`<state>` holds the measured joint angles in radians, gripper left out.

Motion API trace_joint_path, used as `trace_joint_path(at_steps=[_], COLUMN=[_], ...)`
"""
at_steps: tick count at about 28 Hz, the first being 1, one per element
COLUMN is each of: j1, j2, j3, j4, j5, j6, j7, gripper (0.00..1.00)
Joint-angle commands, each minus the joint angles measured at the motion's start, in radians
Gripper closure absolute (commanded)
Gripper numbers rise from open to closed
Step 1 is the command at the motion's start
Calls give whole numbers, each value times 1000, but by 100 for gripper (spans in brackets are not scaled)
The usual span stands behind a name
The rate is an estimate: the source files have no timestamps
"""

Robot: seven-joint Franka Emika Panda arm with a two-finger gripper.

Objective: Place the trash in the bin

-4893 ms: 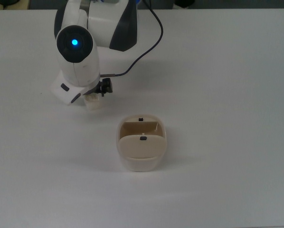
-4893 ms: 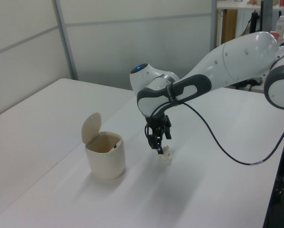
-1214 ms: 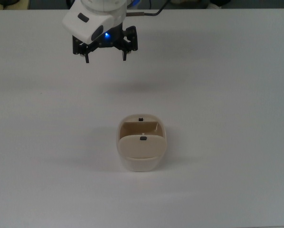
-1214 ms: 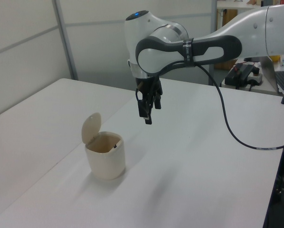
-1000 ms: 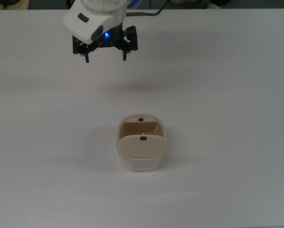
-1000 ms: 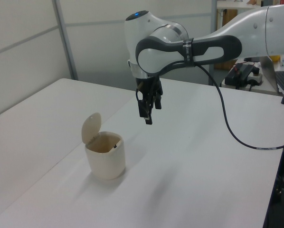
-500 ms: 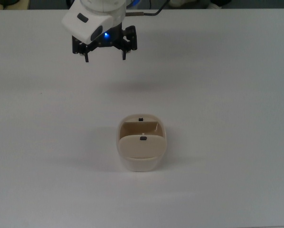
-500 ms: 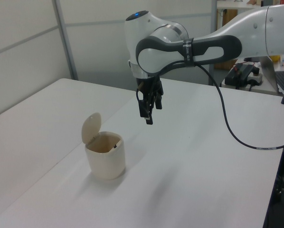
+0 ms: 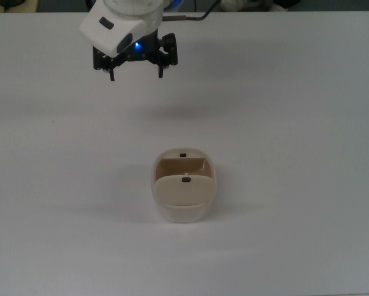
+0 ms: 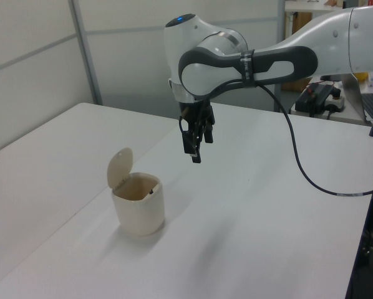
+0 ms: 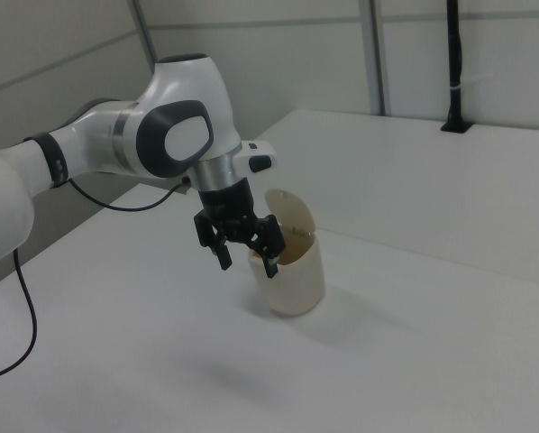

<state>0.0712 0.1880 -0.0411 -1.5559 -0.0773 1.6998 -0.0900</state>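
Note:
The bin (image 9: pixel 183 198) is a small beige container on the white table, its flap lid (image 10: pixel 120 167) tipped up and its mouth open. It also shows in the left view (image 10: pixel 138 205) and the right view (image 11: pixel 295 275). My gripper (image 9: pixel 136 75) hangs high above the table, beyond the bin toward the top view's upper left. It is open, with nothing between its fingers (image 9: pixel 112 76). The left view shows the gripper (image 10: pixel 195 154) up and to the right of the bin. In the right view, the gripper (image 11: pixel 248 265) hangs in front of the bin. The trash is hidden in every view.
A black cable (image 10: pixel 302 177) trails from the arm across the table (image 9: pixel 295 154) on the left view's right. Wall panels (image 10: pixel 37 75) stand behind the table, and a black post (image 11: pixel 452 63) rises at its far edge in the right view.
About five seconds ago the gripper was low at the paper wad on the table. Now it is raised, open and empty, and the wad is gone from the table. Over the last second it barely moved.

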Motion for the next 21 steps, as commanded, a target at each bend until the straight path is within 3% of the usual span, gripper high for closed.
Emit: trace_joint_path(at_steps=[1, 21], j1=[2, -7], j2=[2, -2], j3=[-5, -5], j4=[14, 14], j5=[-13, -13], j6=[-32, -34], j7=[16, 16], gripper=[0, 0])
